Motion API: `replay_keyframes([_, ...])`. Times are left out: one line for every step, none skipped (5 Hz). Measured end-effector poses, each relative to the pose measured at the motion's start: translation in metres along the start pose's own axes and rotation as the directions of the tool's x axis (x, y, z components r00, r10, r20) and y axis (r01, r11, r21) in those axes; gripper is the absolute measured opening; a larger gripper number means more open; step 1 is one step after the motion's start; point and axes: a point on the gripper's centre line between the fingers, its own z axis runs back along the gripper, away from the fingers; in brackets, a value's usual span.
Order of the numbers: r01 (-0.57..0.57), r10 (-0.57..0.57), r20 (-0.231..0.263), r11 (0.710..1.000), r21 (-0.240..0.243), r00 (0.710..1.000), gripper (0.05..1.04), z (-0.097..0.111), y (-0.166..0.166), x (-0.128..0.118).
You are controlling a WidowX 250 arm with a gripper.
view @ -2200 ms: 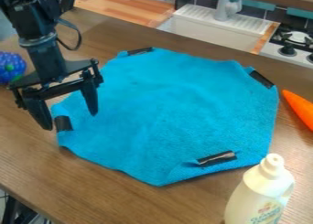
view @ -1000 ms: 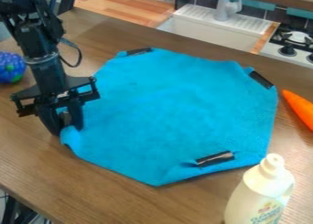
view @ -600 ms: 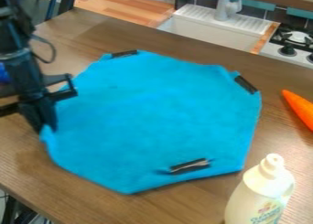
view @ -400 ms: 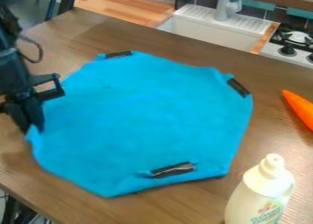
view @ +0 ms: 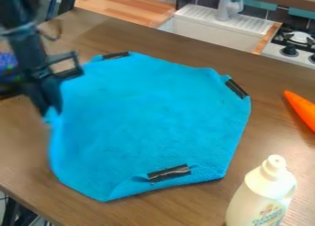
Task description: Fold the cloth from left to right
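Observation:
My black gripper (view: 52, 110) hangs at the left side of the view, shut on the left corner of the blue cloth. The blue cloth (view: 148, 123) lies mostly spread out over the wooden counter, with its left edge drawn up where the gripper holds it. Black strips mark the cloth near its upper left, its upper right and its lower edge. The black strip at the left corner is hidden by the gripper.
A white bottle (view: 261, 193) stands at the lower right. An orange carrot-like object (view: 301, 109) lies at the right edge. Behind the arm at the left is a blue-purple ball (view: 7, 66). A white sink (view: 212, 30) and a stove (view: 295, 45) sit beyond the counter.
The gripper came down and shut on the cloth's left corner. The whole cloth slid left and slightly toward the front with it. Most recently the gripper moved back to the right and up, lifting the corner.

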Motion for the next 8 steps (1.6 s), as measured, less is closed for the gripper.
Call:
replay_keyframes([-0.021, 0.021, -0.014, 1.0, -0.015, 1.0, 0.078, 0.003, -0.029, -0.002])
replay_keyframes([-0.05, 0.049, -0.028, 0.999, -0.019, 0.998, 0.078, 0.002, -0.062, -0.002])
replay_keyframes([-0.087, 0.086, -0.052, 0.996, -0.03, 0.995, 0.078, 0.004, -0.095, 0.002])
replay_keyframes([-0.11, 0.108, -0.055, 0.994, -0.022, 0.993, 0.078, 0.0, -0.127, 0.003])
replay_keyframes([-0.123, 0.122, -0.054, 0.992, -0.017, 0.991, 0.078, -0.002, -0.154, 0.006])
replay_keyframes([-0.12, 0.119, -0.046, 0.993, -0.016, 0.992, 0.075, -0.004, -0.178, 0.005])
replay_keyframes([-0.124, 0.124, -0.036, 0.992, -0.006, 0.992, 0.075, -0.013, -0.198, 0.003])
replay_keyframes([-0.118, 0.118, 0.0, 0.993, 0.001, 0.993, 0.075, -0.022, -0.215, -0.001])
